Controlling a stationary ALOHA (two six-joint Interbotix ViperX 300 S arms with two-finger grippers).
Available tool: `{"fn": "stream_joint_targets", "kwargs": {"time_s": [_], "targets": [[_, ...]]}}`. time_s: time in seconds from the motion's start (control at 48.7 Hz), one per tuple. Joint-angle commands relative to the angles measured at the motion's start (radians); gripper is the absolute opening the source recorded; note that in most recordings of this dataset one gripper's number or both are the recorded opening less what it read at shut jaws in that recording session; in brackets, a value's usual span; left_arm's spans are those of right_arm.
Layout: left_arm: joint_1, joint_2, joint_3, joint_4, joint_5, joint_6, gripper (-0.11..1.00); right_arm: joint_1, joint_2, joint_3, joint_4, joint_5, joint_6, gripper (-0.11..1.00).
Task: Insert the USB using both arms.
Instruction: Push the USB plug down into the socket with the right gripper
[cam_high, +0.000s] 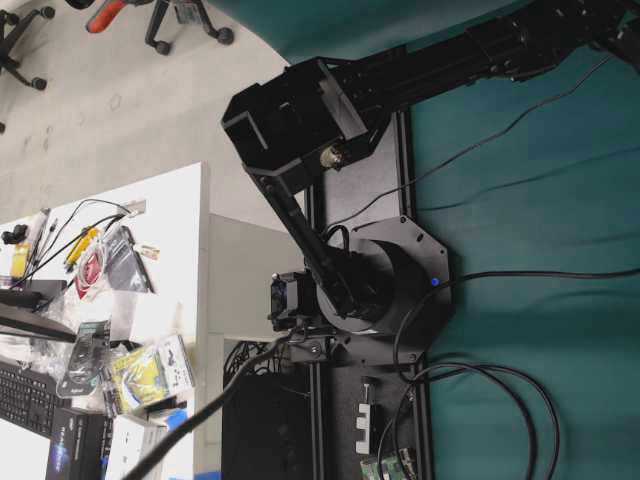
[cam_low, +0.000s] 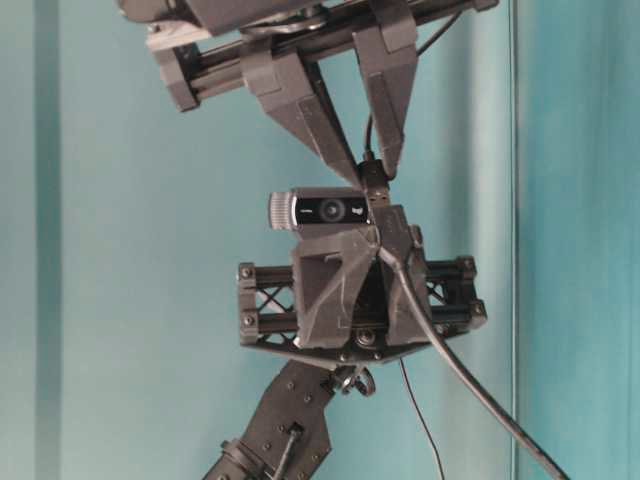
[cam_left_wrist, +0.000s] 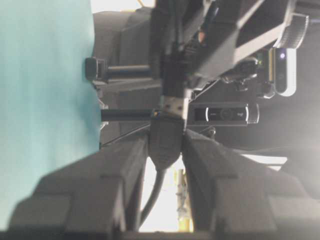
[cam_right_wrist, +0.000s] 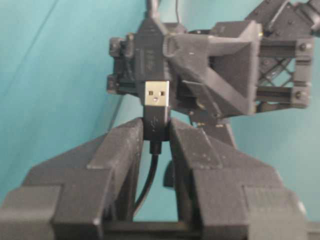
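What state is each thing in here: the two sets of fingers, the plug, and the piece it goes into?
Right fingers, shut on the USB plug.
Left fingers, shut on the socket end.
USB plug, metal shell bare, at the socket end's mouth, not pushed in.
Socket end, held, nothing seated in it yet.

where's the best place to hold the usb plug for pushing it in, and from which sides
Grip the USB plug on its black moulded body, behind the bare metal tip, with one finger on each narrow side. That is how the right gripper holds it: the cable hangs back between the fingers and the metal end sticks out free toward the other connector. Pinching the metal would likely block insertion.
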Motion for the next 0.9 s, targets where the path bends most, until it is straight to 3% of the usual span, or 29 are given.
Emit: {"fn": "stream_joint_targets", "kwargs": {"time_s": [0.0, 0.884], "targets": [[0.005, -0.018, -0.038, -0.005, 0.002, -0.014, 0.30, 0.005, -0.002, -0.014, -0.009, -0.005, 0.005, 0.20], [0.034, -0.012, -0.054, -0.005, -0.023, -0.037, 0.30, 0.020, 0.028, -0.063, -0.008, -0.015, -0.018, 0.20]]}}
